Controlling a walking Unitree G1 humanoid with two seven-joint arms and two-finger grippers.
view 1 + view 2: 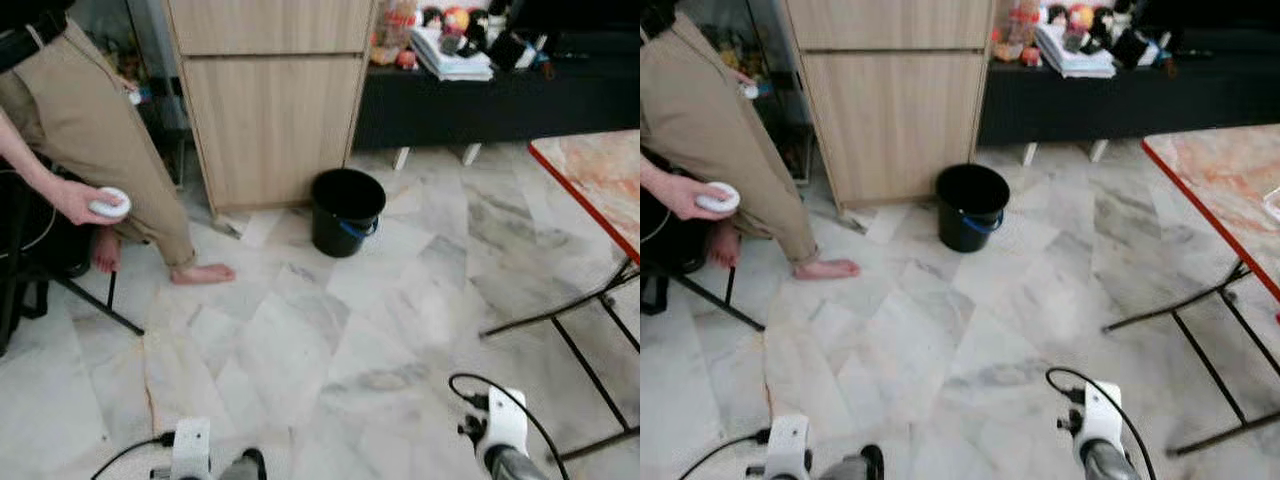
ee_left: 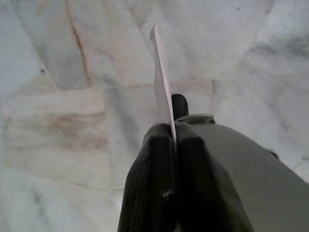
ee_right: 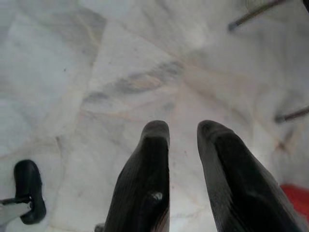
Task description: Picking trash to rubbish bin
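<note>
Carry step: trash in hand, bin not yet reached.
Left hand [image 2: 171, 140] was clamped on a thin paper scrap [image 2: 161, 79]; right hand [image 3: 182, 133] hung open, empty. Black rubbish bin [image 1: 346, 210] stood well ahead of both; next move likely calls for walking closer.

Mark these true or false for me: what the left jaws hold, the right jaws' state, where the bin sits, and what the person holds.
1. The left gripper is shut on a thin paper sheet. True.
2. The right gripper holds a bottle. False: its jaws are open and empty.
3. The black bucket stands on the floor by the wooden cabinet. True.
4. The person's hand is empty. False: it holds a white round object.
</note>
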